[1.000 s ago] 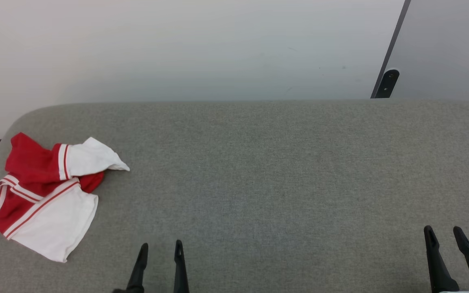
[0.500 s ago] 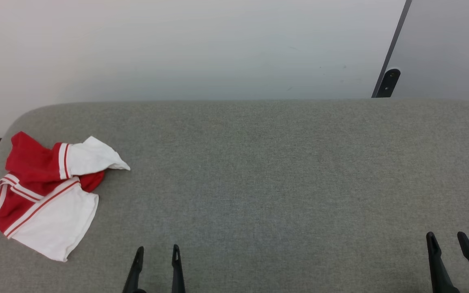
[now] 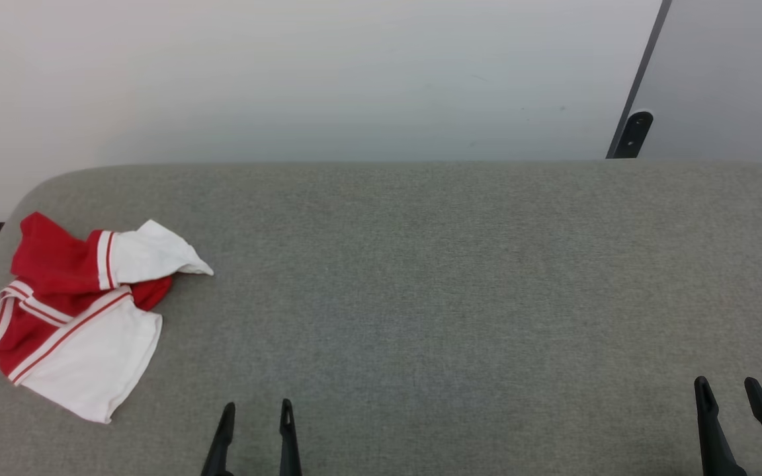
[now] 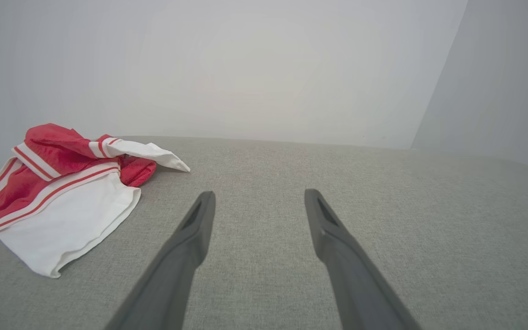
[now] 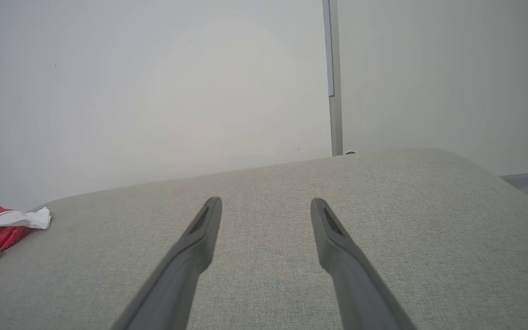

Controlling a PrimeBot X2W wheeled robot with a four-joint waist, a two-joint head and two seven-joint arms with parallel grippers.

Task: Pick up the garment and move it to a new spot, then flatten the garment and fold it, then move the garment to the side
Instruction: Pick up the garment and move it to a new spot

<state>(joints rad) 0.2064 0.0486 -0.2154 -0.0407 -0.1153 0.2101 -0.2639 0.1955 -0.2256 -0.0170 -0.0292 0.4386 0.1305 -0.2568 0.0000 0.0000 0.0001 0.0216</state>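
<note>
From the head view, the garment (image 3: 70, 311) lies crumpled at the far left end of the grey padded worktop (image 3: 421, 264), its red body bunched between two white sleeves, so by my reading the first step, picking it up, is not yet begun. The left tool (image 3: 256, 404) and the right tool (image 3: 726, 382) sit low at the near edge, both released and holding nothing; the left one is nearer the cloth, though apart from it. The next move probably calls for that left tool to reach leftward and come down on a raised fold rather than a flat sleeve. The left wrist view adds what the head view flattens: the heap's height, a red hump with one sleeve draped off it, and gaping fingers over bare fabric. The right wrist view catches a corner of the garment at its left edge, well apart from its tool, plus the worktop's rounded right end and a grey upright strip (image 5: 332, 78) on the wall
</note>
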